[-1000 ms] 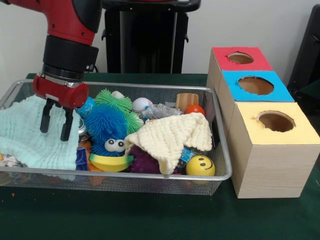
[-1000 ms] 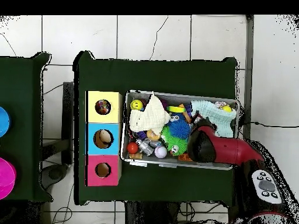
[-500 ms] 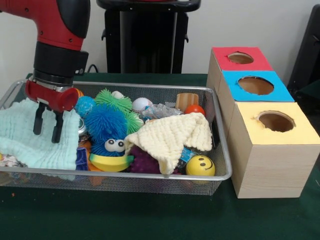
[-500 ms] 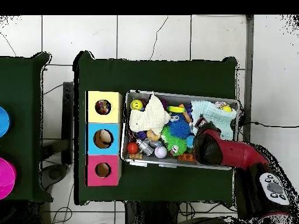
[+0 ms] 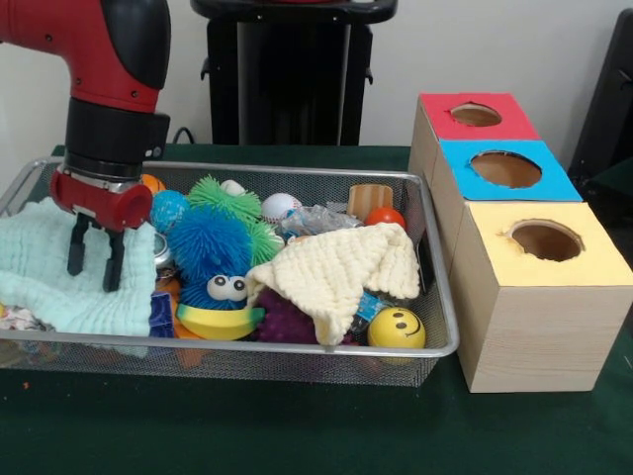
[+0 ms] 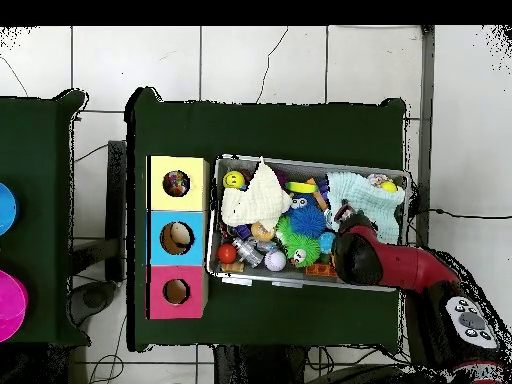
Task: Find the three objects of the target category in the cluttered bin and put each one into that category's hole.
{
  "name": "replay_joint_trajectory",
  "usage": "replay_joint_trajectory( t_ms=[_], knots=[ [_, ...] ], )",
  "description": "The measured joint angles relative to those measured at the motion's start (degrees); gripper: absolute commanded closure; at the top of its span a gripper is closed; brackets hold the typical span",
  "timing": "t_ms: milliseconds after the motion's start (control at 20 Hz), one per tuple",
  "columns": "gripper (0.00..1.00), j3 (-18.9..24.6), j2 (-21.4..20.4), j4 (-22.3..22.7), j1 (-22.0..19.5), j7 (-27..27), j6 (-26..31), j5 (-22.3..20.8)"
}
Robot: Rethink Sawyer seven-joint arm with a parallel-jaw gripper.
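We see the gripper (image 5: 91,260) with fingers parted, empty, over the mint cloth (image 5: 49,272) at the wire bin's (image 5: 247,348) left end. Bin's long axis runs left-right; target objects unidentifiable.

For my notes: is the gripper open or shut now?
Open: the gripper shows two fingers apart above the pale green cloth, holding nothing.

The red-and-black arm drops in from the frame's upper left, gripper (image 5: 90,262) pointing down at a tilt, fingers apart, seemingly holding nothing.
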Motion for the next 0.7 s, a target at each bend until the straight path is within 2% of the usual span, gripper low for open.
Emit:
replay_joint_trajectory(
  t_ms=[400,450,700],
  knots=[
    [0.0,0.0,0.1,0.0,0.0,0.0,-0.1,0.0],
    [1.0,0.0,0.1,0.0,0.0,0.0,-0.1,0.0],
    [1.0,-0.1,0.1,0.0,0.1,0.0,-0.1,0.0]
  ],
)
